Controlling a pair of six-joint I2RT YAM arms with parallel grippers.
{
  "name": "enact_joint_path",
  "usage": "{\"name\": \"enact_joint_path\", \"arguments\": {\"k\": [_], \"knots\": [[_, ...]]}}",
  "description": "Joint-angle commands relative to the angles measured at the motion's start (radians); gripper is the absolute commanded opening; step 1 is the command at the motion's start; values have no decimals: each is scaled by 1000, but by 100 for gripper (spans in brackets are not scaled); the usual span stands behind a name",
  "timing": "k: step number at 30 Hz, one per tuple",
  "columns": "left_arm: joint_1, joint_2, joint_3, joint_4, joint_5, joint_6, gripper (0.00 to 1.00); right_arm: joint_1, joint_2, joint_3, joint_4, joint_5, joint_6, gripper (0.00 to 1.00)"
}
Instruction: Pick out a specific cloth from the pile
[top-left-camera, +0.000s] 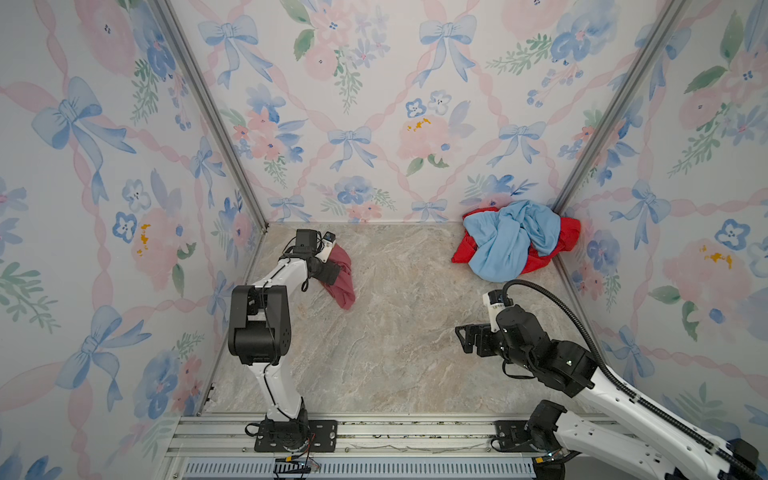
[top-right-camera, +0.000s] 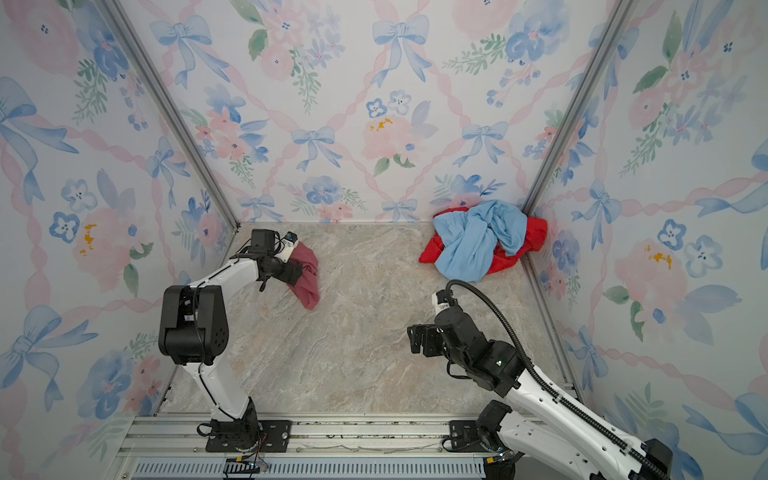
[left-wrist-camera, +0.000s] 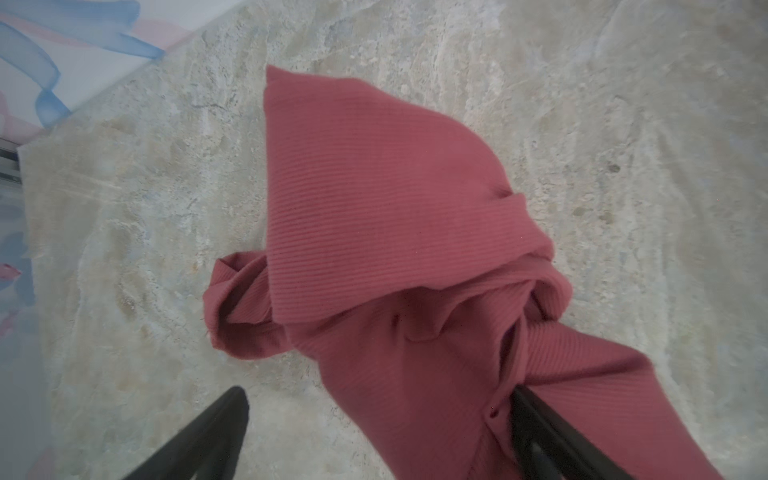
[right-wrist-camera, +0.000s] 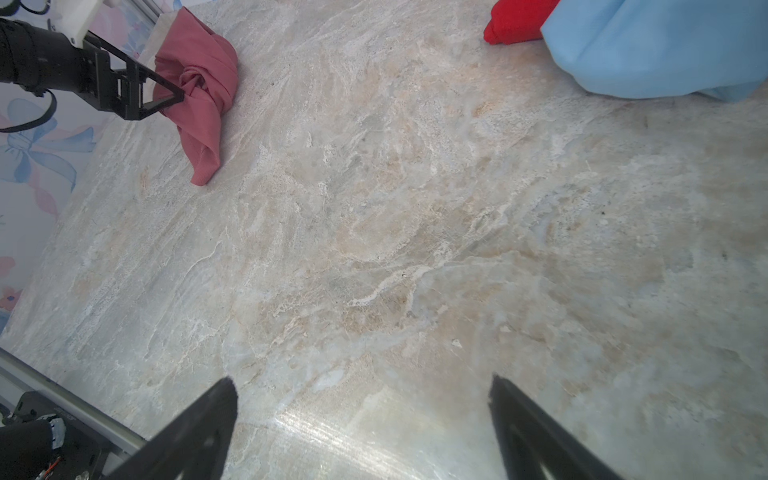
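The cloth (top-left-camera: 344, 279) (top-right-camera: 311, 279), a ribbed maroon-pink bundle, lies crumpled on the table at the far left, apart from the pile. My left gripper (left-wrist-camera: 376, 392) (top-left-camera: 337, 272) is open. Its jaws stand wide apart with the cloth (left-wrist-camera: 374, 208) lying loose between them, and one fold is draped against one finger (left-wrist-camera: 540, 428). The pile sits in the far right corner: a light blue cloth (top-left-camera: 507, 243) (top-right-camera: 473, 243) on top of a bright red cloth (top-left-camera: 570, 232) (top-right-camera: 536, 232). My right gripper (right-wrist-camera: 362, 380) (top-left-camera: 462, 340) hangs open over bare table at the right front, with nothing between its fingers.
The marble-patterned tabletop (top-left-camera: 395, 340) is boxed in by floral walls on three sides, with metal posts in the far corners. A metal rail (top-left-camera: 415, 432) with both arm bases runs along the front. The right wrist view shows the cloth (right-wrist-camera: 203, 91) and the pile's edge (right-wrist-camera: 648, 50).
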Motion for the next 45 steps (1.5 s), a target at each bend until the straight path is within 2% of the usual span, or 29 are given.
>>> {"name": "enact_joint_path", "arguments": {"k": [1, 6, 8, 13, 16, 20, 22, 23, 27, 31, 32, 33, 35, 37, 41, 45], "knots": [[2, 78, 45, 25, 56, -30, 98, 18, -2, 22, 1, 2, 13, 97], [-2, 216, 118, 20, 81, -85, 98, 18, -24, 40, -46, 24, 6, 97], [-19, 259, 164, -30, 46, -89, 98, 20, -36, 50, -66, 33, 3, 97], [-47, 304, 182, -97, 48, -81, 95, 18, -68, 52, -96, 58, 3, 97], [-49, 331, 207, -152, 68, -88, 81, 17, -79, 52, -103, 56, 4, 97], [-49, 363, 247, -209, 118, -105, 46, 17, -93, 53, -121, 57, 6, 97], [-49, 367, 260, -224, 152, -117, 13, 17, -109, 54, -131, 60, 7, 97], [-49, 366, 264, -226, 159, -126, 1, 18, -116, 53, -137, 64, 8, 97], [-38, 326, 283, -226, 219, -180, 0, 17, -149, 58, -165, 76, 13, 97], [10, 246, 318, -221, 460, -288, 0, 17, -174, 57, -188, 91, 14, 97], [16, 222, 319, -220, 486, -297, 0, 17, -179, 54, -188, 94, 15, 97], [19, 183, 306, -206, 465, -305, 0, 17, -181, 51, -184, 95, 16, 97], [21, 93, 224, -112, 335, -340, 0, 16, -180, 45, -171, 95, 18, 97], [31, 10, 119, 11, 252, -393, 0, 17, -168, 35, -148, 90, 21, 97], [11, -73, 10, 177, 37, -410, 0, 18, -122, 35, -100, 55, 21, 97], [-11, -213, -228, 564, -147, -401, 0, 28, -93, 39, -83, 44, 22, 97]]}}
